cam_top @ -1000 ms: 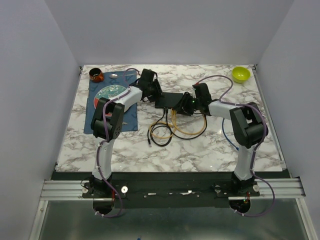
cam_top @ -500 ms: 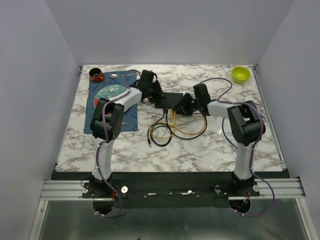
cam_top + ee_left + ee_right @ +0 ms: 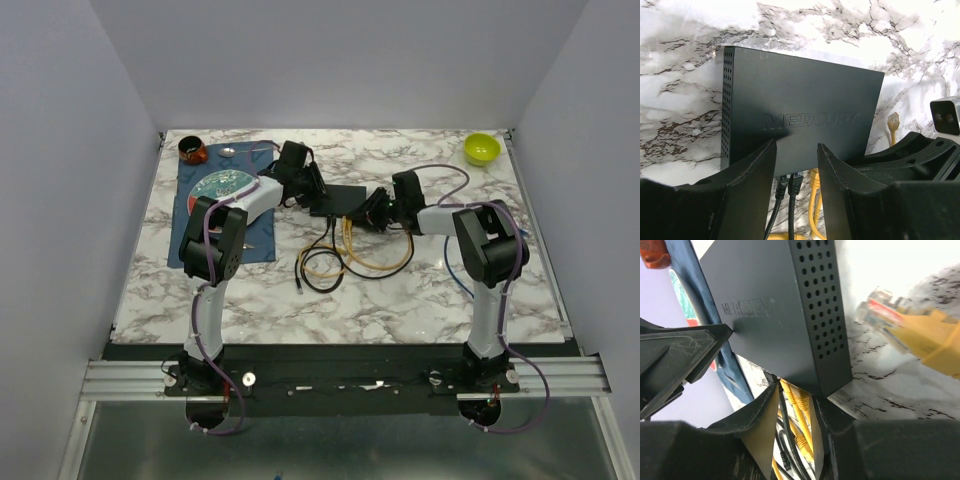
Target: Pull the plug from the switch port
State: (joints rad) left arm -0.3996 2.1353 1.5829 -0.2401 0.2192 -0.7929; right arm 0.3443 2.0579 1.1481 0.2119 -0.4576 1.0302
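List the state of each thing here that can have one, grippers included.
Flat matte-black switch: lying flat on the marble tabletop, cables plugged in.
Two black plugs: seated in ports.
Yellow plugs beside them: seated in ports.
Loose yellow plug: unplugged, lying on the marble beside the switch.
Left gripper: open, fingertips on top of the switch.
Right gripper: fingers flank the seated yellow plugs; grip unclear.
Lime-green bowl: upright.

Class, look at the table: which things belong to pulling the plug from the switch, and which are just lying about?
Part of the job:
- switch
- yellow plugs in its ports
- black plugs next to them
- loose yellow plug beside the switch

Just lying about:
- green bowl
- blue mat
- patterned plate
- brown cup
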